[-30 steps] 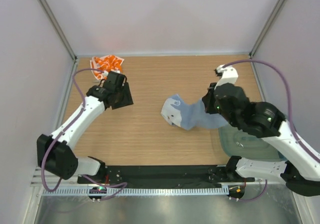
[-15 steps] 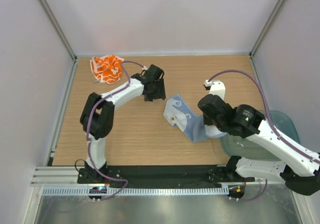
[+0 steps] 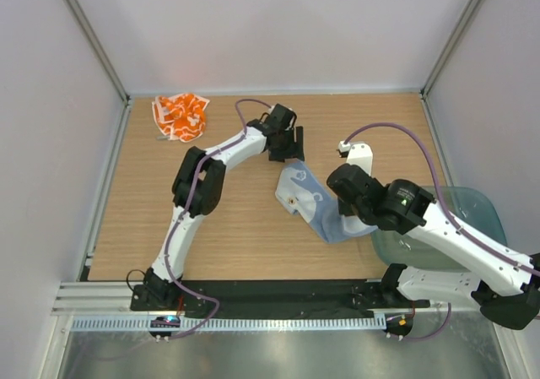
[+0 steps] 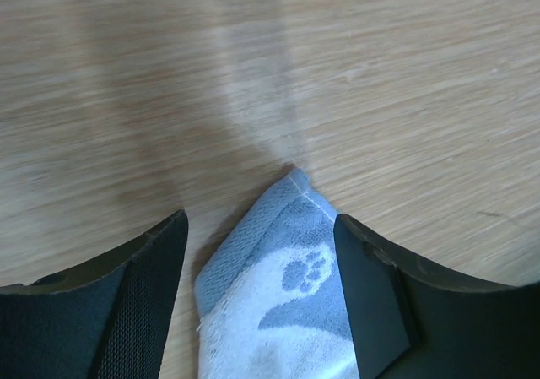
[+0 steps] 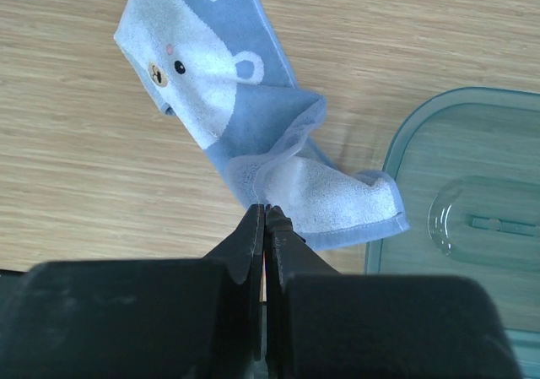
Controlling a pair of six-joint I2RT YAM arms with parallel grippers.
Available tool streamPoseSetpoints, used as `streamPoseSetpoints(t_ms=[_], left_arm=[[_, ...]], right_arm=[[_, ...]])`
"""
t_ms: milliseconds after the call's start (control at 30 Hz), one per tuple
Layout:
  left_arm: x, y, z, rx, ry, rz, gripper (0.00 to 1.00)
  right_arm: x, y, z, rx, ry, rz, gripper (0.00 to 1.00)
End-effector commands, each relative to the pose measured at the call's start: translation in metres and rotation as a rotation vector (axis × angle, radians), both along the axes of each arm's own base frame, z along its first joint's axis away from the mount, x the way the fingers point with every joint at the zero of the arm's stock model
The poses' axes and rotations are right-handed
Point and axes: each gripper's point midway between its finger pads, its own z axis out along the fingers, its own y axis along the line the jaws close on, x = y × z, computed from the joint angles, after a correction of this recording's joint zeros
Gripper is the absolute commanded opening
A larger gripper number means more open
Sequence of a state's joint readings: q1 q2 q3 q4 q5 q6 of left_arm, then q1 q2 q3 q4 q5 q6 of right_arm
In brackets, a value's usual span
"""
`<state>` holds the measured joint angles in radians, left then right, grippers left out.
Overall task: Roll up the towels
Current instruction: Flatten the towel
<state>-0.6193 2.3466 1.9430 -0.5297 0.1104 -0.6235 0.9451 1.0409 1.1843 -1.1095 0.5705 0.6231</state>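
A blue towel of soft terry cloth is seen lying crumpled near the middle of the table, whose top is a pale wood-grain laminate. The towel is printed with a white bear face with a round brown nose, a black dot eye and a small pink mark, and a blue paw print is set on a white patch near its far corner. One end is spread fairly flat, while the other is folded over so that a paler, fluffier underside with a stitched blue hem is shown. The fingers of the right gripper, black and tapered, are pressed together on a raised fold at this bunched end. The left gripper is held low over the far corner of the towel with its fingers spread wide apart, one on each side of the corner, nothing being held; a fine mesh texture is visible on the inner face of one finger. A translucent teal plastic tray with rounded corners and a moulded oblong recess is placed just beside the folded end of the towel. An orange towel with a white pattern lies crumpled at the far left corner of the table, well apart from both grippers.
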Motion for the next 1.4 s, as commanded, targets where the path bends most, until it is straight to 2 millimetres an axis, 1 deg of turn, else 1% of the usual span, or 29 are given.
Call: streamPoseSetpoints(t_ms=[0, 67, 167, 200, 233, 300, 333, 400, 433, 500, 633, 667, 700, 733, 767, 833, 867, 900, 933, 967, 1000, 1067, 1100, 1167, 1200, 1233, 1300, 1333, 1367], left_arm=[[-0.014, -0.021, -0.017, -0.004, 0.021, -0.09, 0.72], [-0.02, -0.026, -0.023, 0.005, 0.027, -0.106, 0.69], [-0.026, -0.023, -0.031, 0.048, 0.031, -0.105, 0.64], [-0.029, -0.019, -0.034, 0.069, 0.031, -0.097, 0.61], [-0.032, -0.017, -0.038, 0.08, 0.036, -0.098, 0.55], [-0.036, -0.016, -0.043, 0.098, 0.039, -0.103, 0.5], [-0.037, -0.016, -0.044, 0.103, 0.038, -0.102, 0.43], [-0.037, -0.018, -0.047, 0.104, 0.04, -0.105, 0.32], [-0.038, -0.018, -0.052, 0.107, 0.047, -0.105, 0.18], [-0.036, -0.02, -0.049, 0.1, 0.044, -0.107, 0.0], [-0.032, -0.022, -0.032, 0.085, 0.016, -0.105, 0.0], [-0.029, -0.02, -0.011, 0.079, -0.016, -0.098, 0.0], [-0.031, -0.018, -0.012, 0.086, -0.01, -0.1, 0.0], [-0.031, -0.016, -0.004, 0.089, -0.022, -0.095, 0.0], [-0.029, -0.009, 0.012, 0.1, -0.054, -0.074, 0.0], [-0.03, 0.003, 0.027, 0.104, -0.068, -0.058, 0.0], [-0.038, 0.012, 0.027, 0.113, -0.055, -0.053, 0.0], [-0.035, 0.021, 0.051, 0.115, -0.104, -0.024, 0.0], [-0.037, 0.029, 0.059, 0.117, -0.115, -0.011, 0.0], [-0.042, 0.041, 0.056, 0.137, -0.107, 0.003, 0.0], [-0.045, 0.051, 0.076, 0.14, -0.145, 0.027, 0.0], [-0.052, 0.067, 0.083, 0.164, -0.153, 0.053, 0.0], [-0.061, 0.082, 0.09, 0.188, -0.167, 0.077, 0.0], [-0.072, 0.1, 0.092, 0.221, -0.168, 0.107, 0.0], [-0.081, 0.114, 0.083, 0.26, -0.154, 0.126, 0.0], [-0.089, 0.123, 0.093, 0.255, -0.163, 0.15, 0.0], [-0.1, 0.135, 0.09, 0.274, -0.155, 0.172, 0.0], [-0.111, 0.145, 0.088, 0.277, -0.147, 0.186, 0.0], [-0.115, 0.149, 0.085, 0.283, -0.143, 0.191, 0.0]], right_arm=[[0.006, 0.006, 0.005, 0.03, -0.032, -0.014, 0.01], [0.007, 0.005, 0.005, 0.024, -0.033, -0.015, 0.01], [0.006, 0.003, 0.006, 0.027, -0.035, -0.018, 0.01], [0.006, 0.002, 0.007, 0.028, -0.039, -0.022, 0.01], [0.005, 0.002, 0.006, 0.029, -0.038, -0.022, 0.01], [0.005, 0.002, 0.007, 0.031, -0.039, -0.022, 0.01], [0.005, 0.001, 0.006, 0.029, -0.037, -0.023, 0.01], [0.004, 0.001, 0.006, 0.03, -0.036, -0.024, 0.01], [0.004, 0.0, 0.004, 0.026, -0.035, -0.025, 0.01], [0.004, 0.0, 0.004, 0.026, -0.033, -0.025, 0.01], [0.003, -0.001, 0.003, 0.03, -0.035, -0.031, 0.01], [0.004, -0.002, 0.005, 0.031, -0.04, -0.034, 0.01], [0.004, -0.003, 0.005, 0.029, -0.042, -0.036, 0.01], [0.005, -0.002, 0.009, 0.033, -0.049, -0.036, 0.01], [0.005, -0.003, 0.011, 0.031, -0.054, -0.037, 0.01], [0.008, -0.003, 0.02, 0.038, -0.073, -0.039, 0.01], [0.008, -0.003, 0.023, 0.034, -0.077, -0.037, 0.01], [0.009, -0.004, 0.026, 0.034, -0.084, -0.041, 0.01], [0.01, -0.002, 0.031, 0.041, -0.093, -0.036, 0.01], [0.011, -0.002, 0.034, 0.039, -0.099, -0.035, 0.01], [0.012, -0.002, 0.035, 0.038, -0.102, -0.032, 0.01], [0.015, 0.002, 0.037, 0.04, -0.104, -0.026, 0.01], [0.015, 0.004, 0.036, 0.041, -0.104, -0.023, 0.01], [0.017, 0.012, 0.032, 0.049, -0.094, -0.006, 0.01], [0.017, 0.014, 0.03, 0.053, -0.089, 0.001, 0.01], [0.018, 0.018, 0.026, 0.061, -0.082, 0.009, 0.01], [0.018, 0.022, 0.018, 0.056, -0.069, 0.016, 0.01], [0.02, 0.025, 0.017, 0.062, -0.072, 0.019, 0.01], [0.02, 0.026, 0.015, 0.059, -0.068, 0.023, 0.01]])
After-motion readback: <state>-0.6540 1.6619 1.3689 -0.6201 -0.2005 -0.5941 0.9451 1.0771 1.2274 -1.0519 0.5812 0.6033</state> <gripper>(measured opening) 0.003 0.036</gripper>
